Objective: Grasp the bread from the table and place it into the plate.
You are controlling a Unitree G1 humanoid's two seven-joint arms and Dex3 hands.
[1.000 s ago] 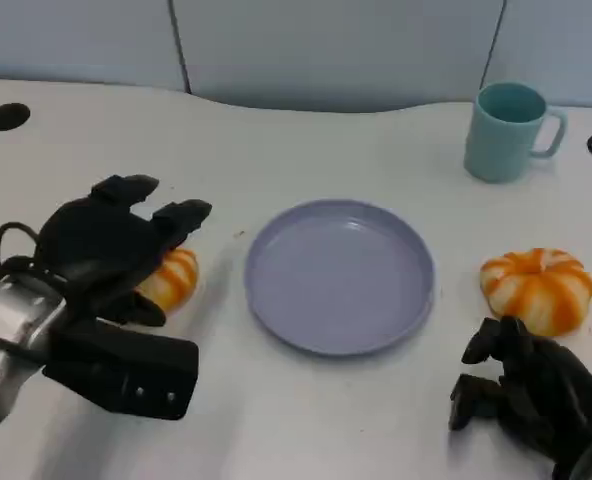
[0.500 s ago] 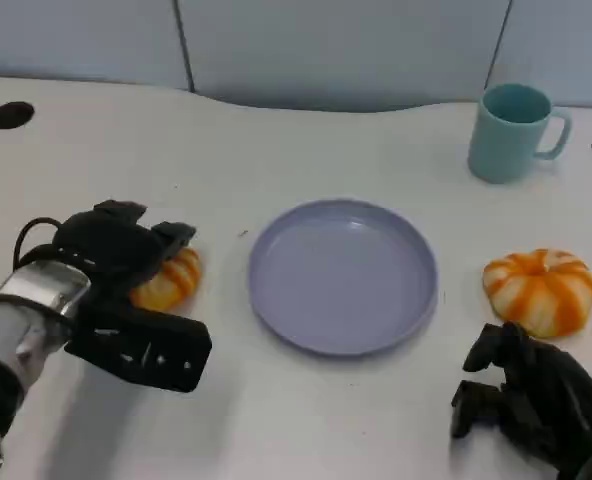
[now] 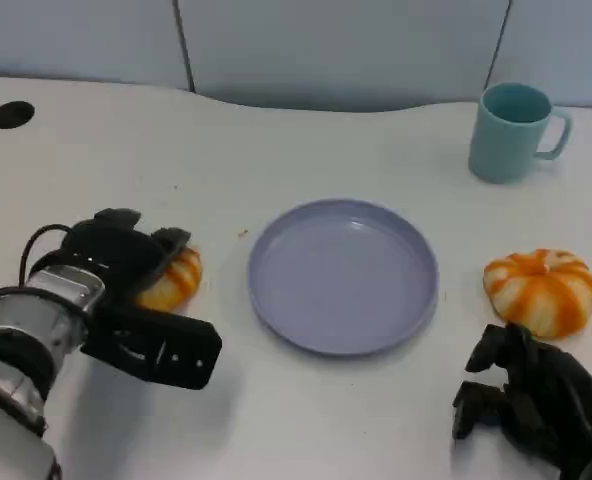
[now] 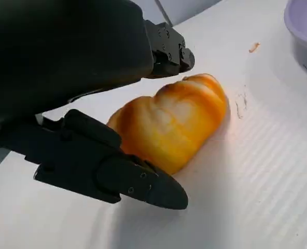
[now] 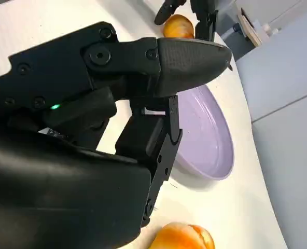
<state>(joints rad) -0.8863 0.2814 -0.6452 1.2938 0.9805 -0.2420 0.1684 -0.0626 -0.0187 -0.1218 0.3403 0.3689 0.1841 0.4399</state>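
An orange-and-cream bread roll [image 3: 173, 279] lies on the white table left of the lilac plate [image 3: 343, 275]. My left hand [image 3: 106, 265] sits low over the roll and covers its left part. In the left wrist view the roll [image 4: 174, 122] lies on the table between the upper fingers [image 4: 166, 52] and the thumb [image 4: 127, 179], which stand apart on either side of it. A second, round striped bread [image 3: 538, 290] lies right of the plate. My right hand [image 3: 531, 400] rests just in front of it, fingers curled in, holding nothing.
A teal mug [image 3: 511, 130] stands at the back right. Dark round holes [image 3: 11, 114] mark the table's far corners. The right wrist view shows the plate [image 5: 205, 140], the far roll [image 5: 177, 26] and the nearer striped bread [image 5: 182, 238].
My left hand has come down lower around the roll, its fingers now a little wider apart. The roll, plate and right hand have stayed put.
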